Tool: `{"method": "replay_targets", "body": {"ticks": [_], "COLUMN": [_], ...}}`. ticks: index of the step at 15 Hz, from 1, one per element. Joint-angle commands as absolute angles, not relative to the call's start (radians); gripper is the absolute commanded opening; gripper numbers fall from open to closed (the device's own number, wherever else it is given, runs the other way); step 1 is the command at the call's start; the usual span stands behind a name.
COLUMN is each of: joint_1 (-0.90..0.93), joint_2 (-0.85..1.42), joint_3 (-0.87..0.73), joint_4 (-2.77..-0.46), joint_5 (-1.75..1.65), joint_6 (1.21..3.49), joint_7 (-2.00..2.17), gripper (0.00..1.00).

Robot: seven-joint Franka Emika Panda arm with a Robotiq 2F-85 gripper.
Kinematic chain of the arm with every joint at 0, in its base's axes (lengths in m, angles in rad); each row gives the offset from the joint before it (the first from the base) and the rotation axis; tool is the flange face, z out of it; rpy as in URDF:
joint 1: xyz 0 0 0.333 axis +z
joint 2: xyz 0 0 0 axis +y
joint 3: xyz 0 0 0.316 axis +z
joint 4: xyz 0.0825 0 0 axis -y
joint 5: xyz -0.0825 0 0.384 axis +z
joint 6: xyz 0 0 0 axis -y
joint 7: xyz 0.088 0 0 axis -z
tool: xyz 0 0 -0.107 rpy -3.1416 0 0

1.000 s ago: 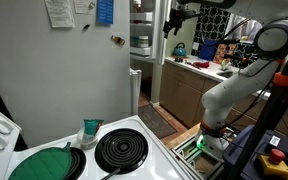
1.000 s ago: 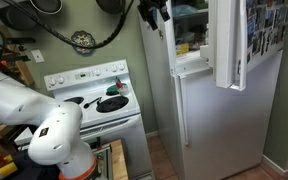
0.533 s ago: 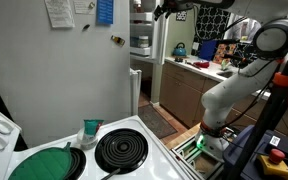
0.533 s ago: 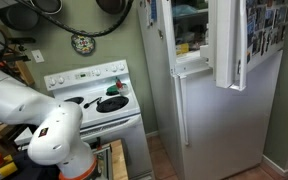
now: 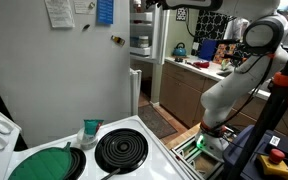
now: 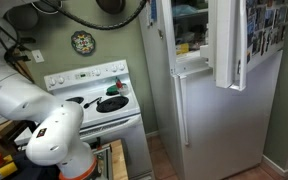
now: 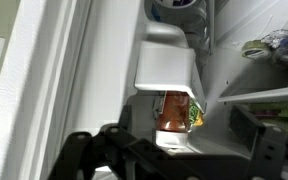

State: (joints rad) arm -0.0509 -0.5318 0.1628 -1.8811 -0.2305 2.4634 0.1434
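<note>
Orange bottle (image 7: pixel 172 112) is standing in a white door shelf inside the open fridge (image 6: pixel 214 120) beside the kitchen stove (image 6: pixel 94 100), and you are holding your tool (image 7: pixel 174 150) spread wide, empty, just before it.

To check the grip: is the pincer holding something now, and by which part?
Nothing is held. The pincer stands open, apart from the reddish container ahead of it.

Arm (image 5: pixel 229 92): bulky, rounded white segments in both exterior views, with a dark grey circular joint cap (image 5: pixel 258 35). A thick black cable (image 6: pixel 89 22) loops along it. Hand (image 7: pixel 174 152): matte black with angular fingers, shown in the wrist view.
</note>
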Motion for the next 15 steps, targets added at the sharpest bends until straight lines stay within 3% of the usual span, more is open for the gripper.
{"method": "replay_targets", "body": {"ticks": [1, 15], "joint_1": [-0.05, -0.162], "joint_2": [-0.523, -0.384], "joint_3": [0.162, 0.275], "joint_4": [-1.874, -1.733], "joint_5": [-0.232, -0.365], "joint_6": [2.466, 2.515], "joint_7": [0.145, 0.35], "gripper": [1.0, 1.0]}}
